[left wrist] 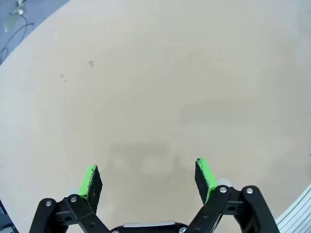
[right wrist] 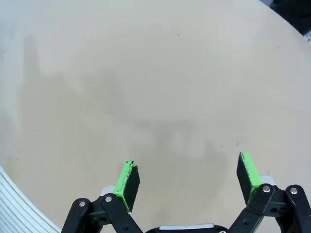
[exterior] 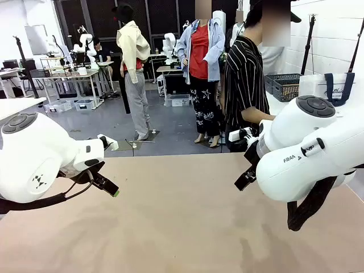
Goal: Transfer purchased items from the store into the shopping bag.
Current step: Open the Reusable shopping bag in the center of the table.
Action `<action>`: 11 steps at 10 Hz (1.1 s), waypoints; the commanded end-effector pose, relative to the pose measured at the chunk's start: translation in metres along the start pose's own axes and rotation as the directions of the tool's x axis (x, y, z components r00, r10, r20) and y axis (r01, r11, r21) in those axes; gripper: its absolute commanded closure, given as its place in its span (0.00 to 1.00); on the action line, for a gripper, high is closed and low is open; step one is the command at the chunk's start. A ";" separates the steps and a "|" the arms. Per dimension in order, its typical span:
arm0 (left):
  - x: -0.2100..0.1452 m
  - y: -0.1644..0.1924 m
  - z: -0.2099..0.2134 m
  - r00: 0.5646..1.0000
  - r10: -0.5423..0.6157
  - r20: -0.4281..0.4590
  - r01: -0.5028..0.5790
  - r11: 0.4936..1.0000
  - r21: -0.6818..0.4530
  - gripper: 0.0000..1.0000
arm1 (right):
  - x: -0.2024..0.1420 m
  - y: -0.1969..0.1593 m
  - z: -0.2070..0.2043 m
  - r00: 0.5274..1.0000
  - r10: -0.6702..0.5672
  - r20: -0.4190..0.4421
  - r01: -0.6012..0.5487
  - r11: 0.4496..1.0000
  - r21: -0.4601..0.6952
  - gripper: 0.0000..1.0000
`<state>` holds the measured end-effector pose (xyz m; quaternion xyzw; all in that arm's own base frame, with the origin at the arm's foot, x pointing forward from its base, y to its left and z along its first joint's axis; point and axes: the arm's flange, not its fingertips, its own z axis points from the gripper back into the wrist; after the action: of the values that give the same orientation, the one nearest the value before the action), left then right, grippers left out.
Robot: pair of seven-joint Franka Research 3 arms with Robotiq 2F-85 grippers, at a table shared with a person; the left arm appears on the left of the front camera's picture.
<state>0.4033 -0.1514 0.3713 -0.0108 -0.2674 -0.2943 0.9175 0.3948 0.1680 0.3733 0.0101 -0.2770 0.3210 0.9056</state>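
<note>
Both grippers hang over the bare tan table. In the left wrist view my left gripper is open, with only tabletop between its green pads. My right gripper is open too, its pads spread wide above the table. From the front, the left gripper shows at the left and the right gripper at the right. The store, a dark lattice basket, stands far back on the right. Beside it is the shopping bag with navy handles. The purchased items are out of view.
A person in a striped shirt stands at the far right side of the table, one hand just behind my right arm. My right arm's white body hides part of the side surface that holds the basket and bag.
</note>
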 end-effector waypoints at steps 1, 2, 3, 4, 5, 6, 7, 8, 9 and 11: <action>0.000 0.000 0.000 1.000 0.000 0.000 0.000 1.000 0.000 0.00 | 0.000 0.000 0.000 1.000 0.000 0.000 0.000 1.000 0.000 0.00; 0.000 0.000 0.000 1.000 0.000 0.000 0.000 1.000 0.000 0.00 | 0.000 0.000 0.000 1.000 0.000 0.000 0.000 1.000 0.000 0.00; 0.000 0.000 0.000 1.000 0.000 0.000 0.000 1.000 0.000 0.00 | 0.000 0.000 0.000 1.000 0.000 0.000 0.000 1.000 0.000 0.00; 0.000 0.000 0.000 1.000 0.000 0.000 0.000 1.000 0.000 0.00 | 0.000 0.000 0.000 1.000 0.000 0.000 0.000 1.000 0.000 0.00; 0.000 0.000 0.000 1.000 0.000 0.000 0.000 1.000 0.000 0.00 | 0.000 0.000 0.000 1.000 0.000 0.000 0.000 1.000 0.000 0.00; 0.000 0.000 0.000 1.000 0.000 0.000 0.000 1.000 0.000 0.00 | 0.000 0.000 0.000 1.000 0.000 0.000 0.000 1.000 0.000 0.00; 0.000 0.000 0.000 1.000 0.000 0.000 0.000 1.000 0.000 0.00 | 0.000 0.000 0.000 1.000 0.000 0.000 0.000 1.000 0.000 0.00; 0.000 0.000 0.000 1.000 0.000 0.000 0.000 1.000 0.000 0.00 | 0.000 0.000 0.000 1.000 0.000 0.000 0.000 1.000 0.000 0.00; 0.000 0.000 0.000 1.000 0.000 0.000 0.000 1.000 0.000 0.00 | 0.000 0.000 0.000 1.000 0.001 0.000 -0.001 1.000 0.000 0.00; 0.014 0.019 0.038 0.989 0.019 0.145 -0.033 0.995 0.099 0.00 | 0.029 -0.038 0.066 0.991 0.029 0.133 -0.002 0.980 -0.200 0.00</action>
<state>0.4069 -0.1472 0.3851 -0.0086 -0.2937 -0.2870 0.9117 0.4038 0.1477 0.4145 -0.0230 -0.3235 0.3225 0.8893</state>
